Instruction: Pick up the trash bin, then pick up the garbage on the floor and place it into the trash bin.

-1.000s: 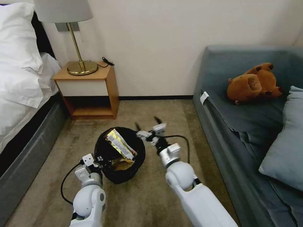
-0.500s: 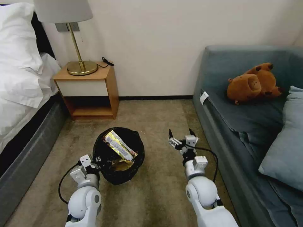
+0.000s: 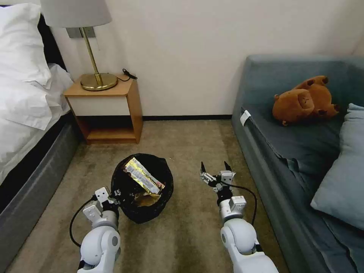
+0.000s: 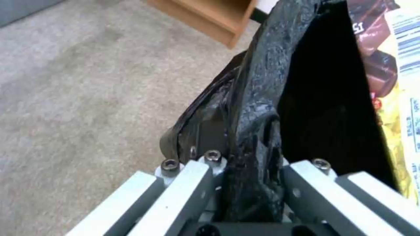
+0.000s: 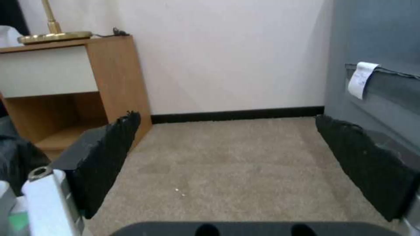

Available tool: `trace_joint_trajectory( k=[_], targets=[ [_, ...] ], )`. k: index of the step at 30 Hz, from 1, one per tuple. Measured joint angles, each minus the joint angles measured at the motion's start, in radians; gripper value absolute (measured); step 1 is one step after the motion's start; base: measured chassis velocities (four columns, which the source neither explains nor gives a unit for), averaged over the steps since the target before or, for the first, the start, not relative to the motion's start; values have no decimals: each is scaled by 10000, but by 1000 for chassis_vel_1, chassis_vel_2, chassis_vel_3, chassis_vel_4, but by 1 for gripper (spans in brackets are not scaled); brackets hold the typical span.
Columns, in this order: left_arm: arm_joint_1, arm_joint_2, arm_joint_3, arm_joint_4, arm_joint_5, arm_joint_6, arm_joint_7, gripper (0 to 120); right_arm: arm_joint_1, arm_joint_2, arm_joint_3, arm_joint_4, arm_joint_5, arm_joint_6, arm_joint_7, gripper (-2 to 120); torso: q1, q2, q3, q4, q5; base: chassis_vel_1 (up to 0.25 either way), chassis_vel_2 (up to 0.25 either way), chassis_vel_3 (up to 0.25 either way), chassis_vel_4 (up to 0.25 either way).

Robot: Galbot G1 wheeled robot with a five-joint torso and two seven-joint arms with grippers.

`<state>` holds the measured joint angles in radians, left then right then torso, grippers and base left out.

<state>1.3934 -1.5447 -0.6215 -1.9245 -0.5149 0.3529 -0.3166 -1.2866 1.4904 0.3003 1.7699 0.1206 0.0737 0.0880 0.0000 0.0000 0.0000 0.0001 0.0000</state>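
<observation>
The small round trash bin lined with a crinkly black plastic bag (image 3: pixel 142 189) sits low over the tan carpet (image 3: pixel 189 140), between the bed and the grey-blue sofa (image 3: pixel 273 159), tipped a little so its mouth faces up toward my head. Inside it I see a long yellow-and-black bar wrapper (image 3: pixel 143 176) lying slantwise, and under it a crumpled tan paper (image 3: pixel 147 198); other garbage may lie deeper, I cannot tell. My left gripper (image 3: pixel 113 195) is pinched onto the bin's near rim; in the left wrist view the bag-covered edge (image 4: pixel 254 154) runs straight down between the two metal fingers. My right gripper (image 3: pixel 216 168) hangs over bare carpet beside the bin, well apart from it, spread wide, nothing between its black pads (image 5: pixel 105 157). No loose garbage on the floor that I can see. Wooden nightstand (image 3: pixel 110 110) with brass lamp (image 3: pixel 94 76) stands beyond; brown plush bear (image 3: pixel 303 100) lies on the sofa, not my concern. Risks, as I judge them: the grip is on one rim only, through slippery film, so the bin could swing, slide out of the bag, or tip and spill the wrapper if I move abruptly.
</observation>
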Motion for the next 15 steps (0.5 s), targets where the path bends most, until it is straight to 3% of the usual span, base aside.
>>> trace_joint_trajectory(
  k=[2, 3, 5, 6, 8, 9, 11, 12, 14, 15],
  targets=[
    [-225, -49, -41, -64, -541, 254, -764, 1, -46, -98, 29, 7, 2, 43, -23, 100, 0, 0, 0, 0, 0, 0, 0, 0, 0],
    [-225, -49, -41, -64, -541, 254, -764, 1, -46, -98, 29, 7, 2, 43, -23, 100, 0, 0, 0, 0, 0, 0, 0, 0, 0],
    [-682, -102, -158, -68, -1336, 558, -1838, 1, -113, -181, 104, 28, -12, 132, -113, 100, 0, 0, 0, -1, 0, 0, 0, 0, 0],
    [-682, -102, -158, -68, -1336, 558, -1838, 1, -113, -181, 104, 28, -12, 132, -113, 100, 0, 0, 0, -1, 0, 0, 0, 0, 0],
    [-1256, -103, -276, -92, -2419, 987, -3227, 1, -198, -214, 153, 28, -28, 237, -163, 100, 0, 0, 0, 0, -1, 0, 0, 0, 0],
    [-1256, -103, -276, -92, -2419, 987, -3227, 1, -198, -214, 153, 28, -28, 237, -163, 100, 0, 0, 0, 0, -1, 0, 0, 0, 0],
    [-1830, -97, -391, -27, -3146, 1249, -4229, 1, -297, -217, 169, 3, -67, 361, -204, 100, 0, 0, 0, -2, 1, 0, 0, 0, 0],
    [-1830, -97, -391, -27, -3146, 1249, -4229, 1, -297, -217, 169, 3, -67, 361, -204, 100, 0, 0, 0, -2, 1, 0, 0, 0, 0],
    [-2470, -36, -508, 327, -3841, 1309, -5107, 1, -431, -217, 199, -14, -116, 501, -265, 100, 0, 0, 0, -1, 0, 0, 0, 0, 0],
    [-2470, -36, -508, 327, -3841, 1309, -5107, 1, -431, -217, 199, -14, -116, 501, -265, 100, 0, 0, 0, -1, 0, 0, 0, 0, 0]
  ],
)
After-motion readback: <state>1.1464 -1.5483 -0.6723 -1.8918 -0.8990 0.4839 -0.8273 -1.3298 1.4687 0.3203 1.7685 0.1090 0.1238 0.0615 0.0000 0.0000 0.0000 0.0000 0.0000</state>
